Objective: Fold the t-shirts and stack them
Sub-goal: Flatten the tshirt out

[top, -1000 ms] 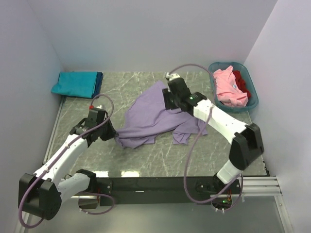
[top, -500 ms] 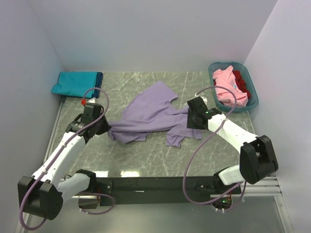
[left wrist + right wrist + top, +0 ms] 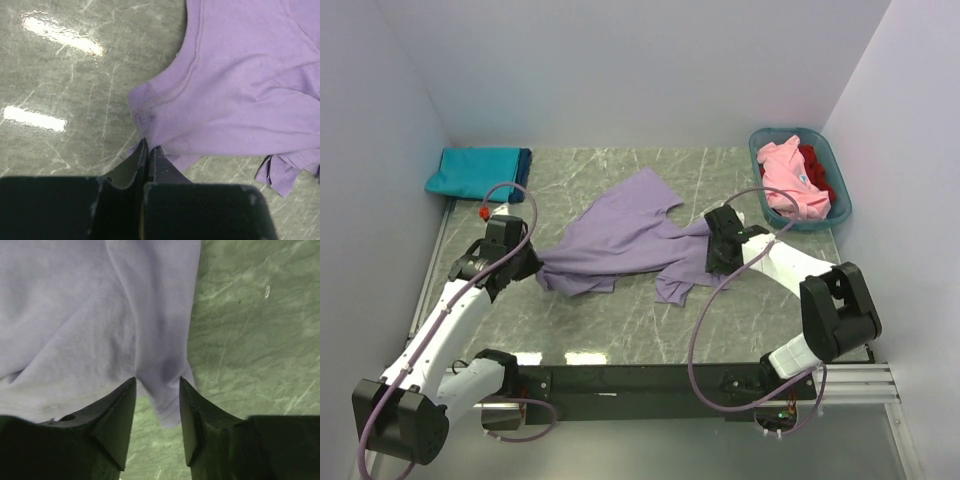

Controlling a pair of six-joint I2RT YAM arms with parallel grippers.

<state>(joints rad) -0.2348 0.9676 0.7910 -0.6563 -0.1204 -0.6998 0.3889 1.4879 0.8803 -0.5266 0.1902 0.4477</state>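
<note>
the left gripper is clamped fully shut on the lavender t-shirt. the pinch is taken at a ribbed edge, seemingly the neckline, which lies just ahead of the fingertips. from that point the cloth is drawn away from the gripper in a taut band, so the hold is judged to be an anchor, one end kept fixed while the rest is pulled flat.

the right gripper is set low over the opposite side of the same shirt. its fingers stand apart with a narrow fold and hem of cloth lying between the tips, and no pinch can be made out. bare table is seen just to the right of that fold, so the gripper is placed at the very edge of the garment, probably so a second corner can be taken and the shirt stretched between the two arms.

in the top view the lavender t-shirt is spread, rumpled and unfolded, between the left gripper and the right gripper. a folded teal t-shirt is kept well beyond the left gripper at the far corner — likely the start of the stack. a pink t-shirt and a red t-shirt wait in the basket beyond the right gripper.
</note>
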